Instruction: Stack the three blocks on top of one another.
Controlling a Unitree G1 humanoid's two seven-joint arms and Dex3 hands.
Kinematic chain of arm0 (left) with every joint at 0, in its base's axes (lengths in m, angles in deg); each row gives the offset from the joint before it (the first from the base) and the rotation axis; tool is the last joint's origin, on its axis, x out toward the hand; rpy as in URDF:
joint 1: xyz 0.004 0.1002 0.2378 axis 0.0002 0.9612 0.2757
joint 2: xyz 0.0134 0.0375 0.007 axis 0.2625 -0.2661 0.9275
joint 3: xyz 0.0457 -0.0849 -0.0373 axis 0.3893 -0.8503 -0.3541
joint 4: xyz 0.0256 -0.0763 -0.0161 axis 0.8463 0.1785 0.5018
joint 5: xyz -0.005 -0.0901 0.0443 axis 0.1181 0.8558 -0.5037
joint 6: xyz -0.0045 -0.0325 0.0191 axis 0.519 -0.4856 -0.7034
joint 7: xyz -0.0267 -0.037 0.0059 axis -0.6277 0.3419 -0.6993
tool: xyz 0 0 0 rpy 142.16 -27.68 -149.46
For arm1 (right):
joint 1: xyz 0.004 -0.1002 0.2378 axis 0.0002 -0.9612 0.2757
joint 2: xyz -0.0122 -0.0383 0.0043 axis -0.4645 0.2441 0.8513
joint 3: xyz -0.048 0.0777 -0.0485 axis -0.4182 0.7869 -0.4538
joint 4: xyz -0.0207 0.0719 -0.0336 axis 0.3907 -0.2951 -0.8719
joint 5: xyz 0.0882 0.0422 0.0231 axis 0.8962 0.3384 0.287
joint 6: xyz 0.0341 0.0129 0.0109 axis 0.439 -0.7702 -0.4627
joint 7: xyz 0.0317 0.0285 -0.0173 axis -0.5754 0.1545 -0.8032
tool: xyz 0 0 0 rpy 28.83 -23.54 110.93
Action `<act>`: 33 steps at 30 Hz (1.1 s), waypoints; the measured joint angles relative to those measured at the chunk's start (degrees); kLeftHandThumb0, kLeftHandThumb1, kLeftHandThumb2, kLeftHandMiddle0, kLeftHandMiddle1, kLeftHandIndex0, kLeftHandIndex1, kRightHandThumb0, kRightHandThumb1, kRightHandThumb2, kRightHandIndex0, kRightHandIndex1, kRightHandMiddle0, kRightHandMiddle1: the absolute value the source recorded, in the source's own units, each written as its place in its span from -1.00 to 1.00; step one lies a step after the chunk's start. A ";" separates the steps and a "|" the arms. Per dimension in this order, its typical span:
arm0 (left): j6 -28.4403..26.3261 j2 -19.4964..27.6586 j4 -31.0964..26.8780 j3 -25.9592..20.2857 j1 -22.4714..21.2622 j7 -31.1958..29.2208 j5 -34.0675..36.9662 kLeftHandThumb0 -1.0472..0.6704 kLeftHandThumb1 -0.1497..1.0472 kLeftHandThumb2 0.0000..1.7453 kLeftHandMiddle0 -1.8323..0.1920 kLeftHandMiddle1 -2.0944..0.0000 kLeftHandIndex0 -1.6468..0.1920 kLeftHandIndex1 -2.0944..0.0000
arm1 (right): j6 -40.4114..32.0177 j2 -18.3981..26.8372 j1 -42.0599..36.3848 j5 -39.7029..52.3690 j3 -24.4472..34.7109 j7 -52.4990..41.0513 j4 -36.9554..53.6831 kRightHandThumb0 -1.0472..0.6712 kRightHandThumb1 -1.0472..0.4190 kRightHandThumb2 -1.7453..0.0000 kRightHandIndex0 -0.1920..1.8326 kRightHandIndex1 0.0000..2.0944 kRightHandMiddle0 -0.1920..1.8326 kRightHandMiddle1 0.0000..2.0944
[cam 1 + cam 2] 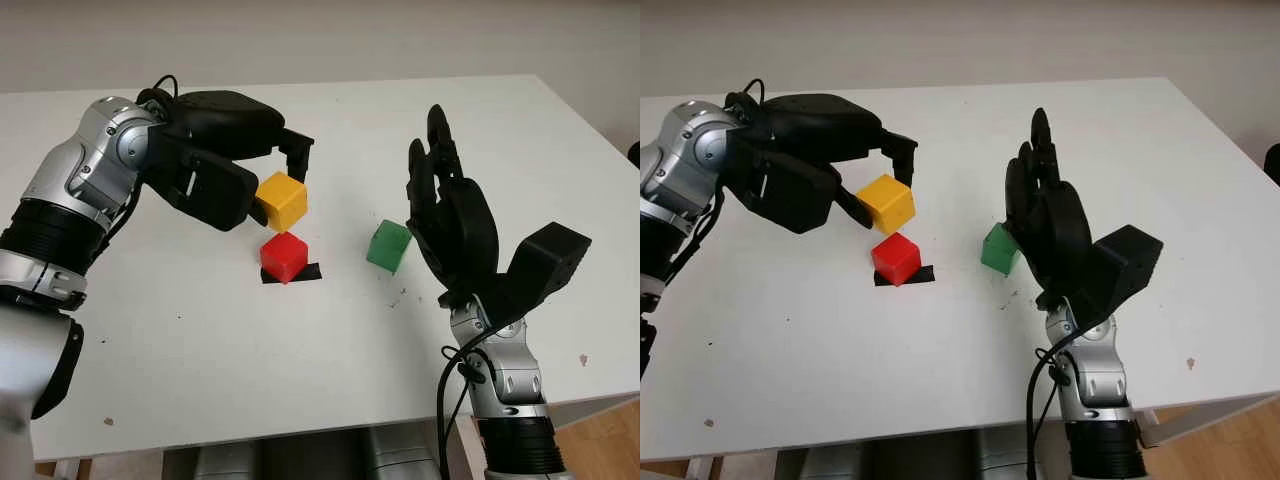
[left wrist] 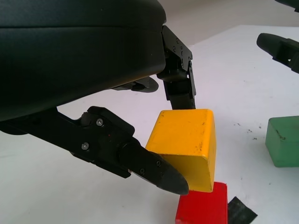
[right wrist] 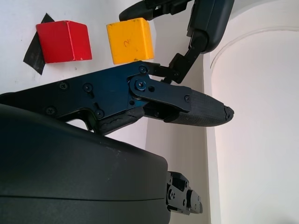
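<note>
On the left of the white table (image 1: 300,370): left hand (image 1: 250,185) grasping the yellow block (image 1: 282,200), one finger (image 2: 180,84) behind its far face and another fingertip (image 2: 159,170) pressed on its near side. Yellow block tilted, held in the air just above and slightly behind the red block (image 1: 284,256); from the left wrist view its lower corner close over the red top, contact impossible to tell. Red block sitting on the table at the middle, on a small patch of black tape (image 1: 308,272) that sticks out beside it. Further right, well apart from the red one, green block (image 1: 388,246) lying on the table by itself. Just beside and to the right of it, right hand (image 1: 445,215) raised above the table with fingers pointing up and away, released, holding nothing. Small dark specks (image 1: 397,298) on the table near the green block.
</note>
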 measured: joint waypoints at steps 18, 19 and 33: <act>-0.38 -0.97 2.14 0.08 1.76 -0.27 0.49 -0.30 0.88 -0.94 0.50 0.95 0.36 -0.31 | -0.01 -0.01 -0.19 -0.21 -0.40 0.64 0.81 -0.64 -1.00 0.27 -1.00 -1.00 -1.00 -1.00; -0.38 -0.97 2.14 0.10 1.76 -0.08 0.16 -0.30 0.88 -0.94 0.50 0.95 0.37 -0.31 | -0.01 -0.01 -0.20 -0.21 -0.40 0.64 0.81 -0.64 -1.00 0.27 -1.00 -1.00 -1.00 -1.00; 0.29 -1.15 2.40 0.18 2.11 1.21 -0.49 -0.29 0.87 -0.94 0.49 0.94 0.37 -0.33 | -0.46 0.01 -0.56 -0.02 -0.37 0.64 1.62 -0.64 -1.00 0.27 -1.00 -1.00 -1.00 -1.00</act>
